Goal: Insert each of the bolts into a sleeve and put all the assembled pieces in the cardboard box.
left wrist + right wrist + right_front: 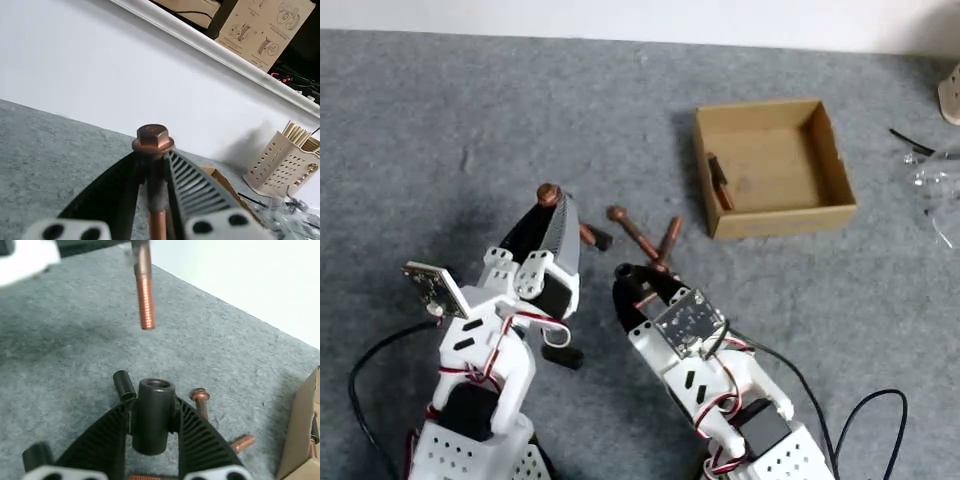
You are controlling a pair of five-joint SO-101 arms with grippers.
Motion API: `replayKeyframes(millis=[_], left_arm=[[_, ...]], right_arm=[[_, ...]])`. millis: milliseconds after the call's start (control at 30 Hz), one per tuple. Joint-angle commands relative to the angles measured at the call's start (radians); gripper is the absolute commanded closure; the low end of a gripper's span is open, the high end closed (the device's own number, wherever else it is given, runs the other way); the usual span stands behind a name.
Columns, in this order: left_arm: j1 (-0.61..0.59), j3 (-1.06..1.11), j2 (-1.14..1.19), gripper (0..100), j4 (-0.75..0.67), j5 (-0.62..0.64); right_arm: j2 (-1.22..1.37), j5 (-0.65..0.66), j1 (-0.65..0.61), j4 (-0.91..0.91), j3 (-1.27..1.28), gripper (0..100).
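Closest to the lens in the right wrist view, the right gripper (pixel 152 409) has its fingers clamped on a black sleeve (pixel 151 422), held upright with its open bore facing up. A spare sleeve (pixel 124 385) lies on its side on the grey surface (pixel 440 120) beyond it. Above the held sleeve hangs the threaded end of a copper bolt (pixel 145 295), apart from the sleeve's mouth and not in it. That bolt belongs to the left gripper (pixel 153 159), whose fingers are closed on the shank just under the hexagonal head.

From the high view, the left gripper sits at about 10 o'clock from the right one. Two loose bolts (pixel 632 230) lie in a V on the surface at 12 o'clock from the right gripper, near its tips. The cardboard box (pixel 775 225) rests at 2 o'clock from there, well apart, with one assembled piece (pixel 718 182) lying along its 9 o'clock wall.
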Motion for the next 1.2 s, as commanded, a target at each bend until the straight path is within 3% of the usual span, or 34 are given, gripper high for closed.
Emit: replayKeyframes(millis=[0, 533, 667, 1167], left_arm=[[0.073, -0.062, -0.013, 99, -0.034, 0.005], [0.208, -0.028, -0.013, 99, 0.043, 0.000], [0.206, -0.021, -0.013, 99, 0.044, 0.000], [0.205, -0.082, -0.013, 99, 0.189, 0.000]], right_arm=[[-0.019, 0.012, -0.013, -0.038, 0.093, 99.3], [-0.019, 0.021, -0.028, -0.036, 0.093, 99.3], [-0.019, 0.078, -0.028, -0.036, 0.093, 99.3], [-0.021, 0.075, 0.027, -0.042, 0.091, 99.3]])
